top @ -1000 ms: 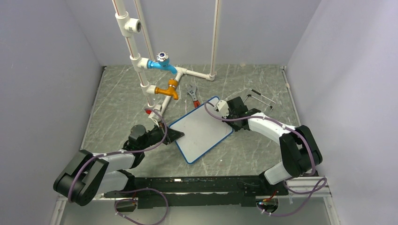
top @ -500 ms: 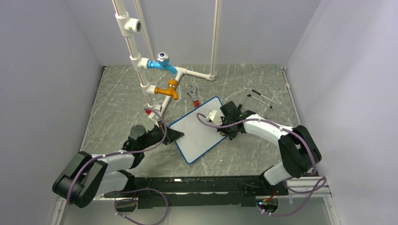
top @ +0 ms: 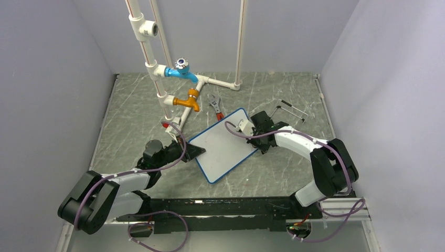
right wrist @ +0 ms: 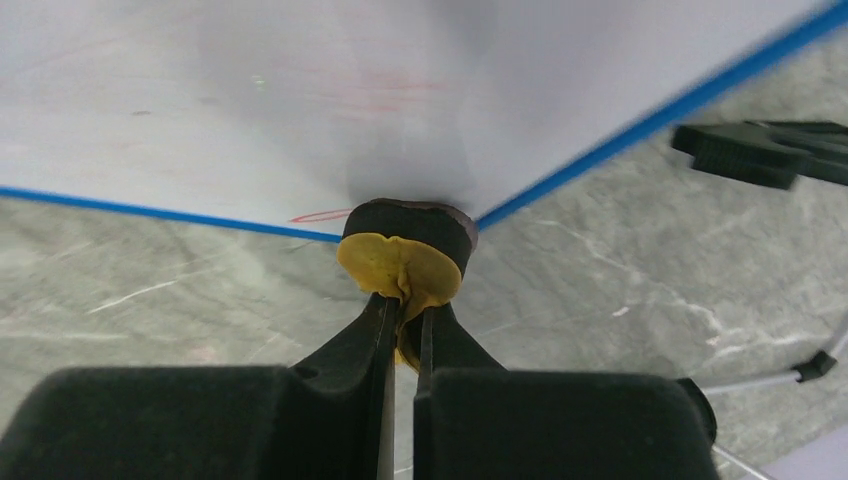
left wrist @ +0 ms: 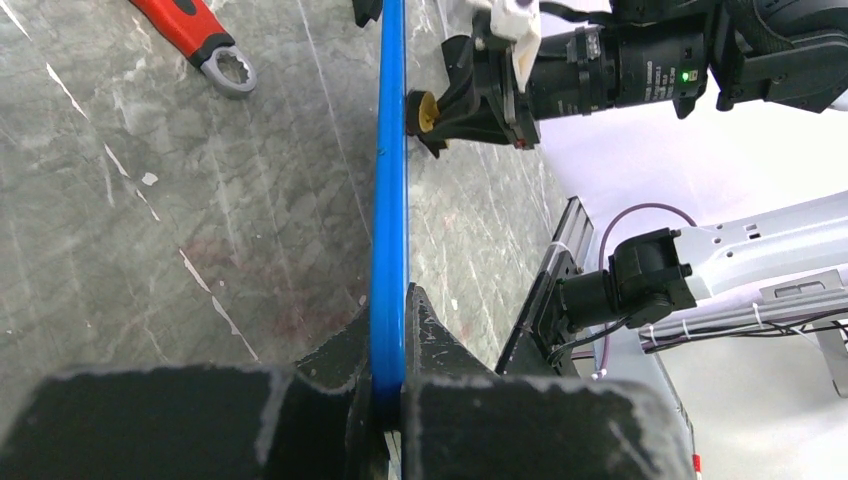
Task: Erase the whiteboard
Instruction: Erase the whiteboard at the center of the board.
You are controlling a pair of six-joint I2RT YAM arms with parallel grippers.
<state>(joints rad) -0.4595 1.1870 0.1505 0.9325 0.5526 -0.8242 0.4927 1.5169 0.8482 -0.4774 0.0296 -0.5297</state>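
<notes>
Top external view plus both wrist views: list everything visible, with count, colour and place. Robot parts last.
whiteboard: one, white with blue frame, lying diagonally mid-table
eraser: one, yellow and black, at a corner of the whiteboard
wrench: one, red handle, just beyond the whiteboard
pipe rig: one, white with blue valve and orange tap, far left
metal rods: apparently two, black-tipped, far right
table: one, grey marbled
left gripper: black, shut on the whiteboard's edge
right gripper: black, shut on the eraser
</notes>
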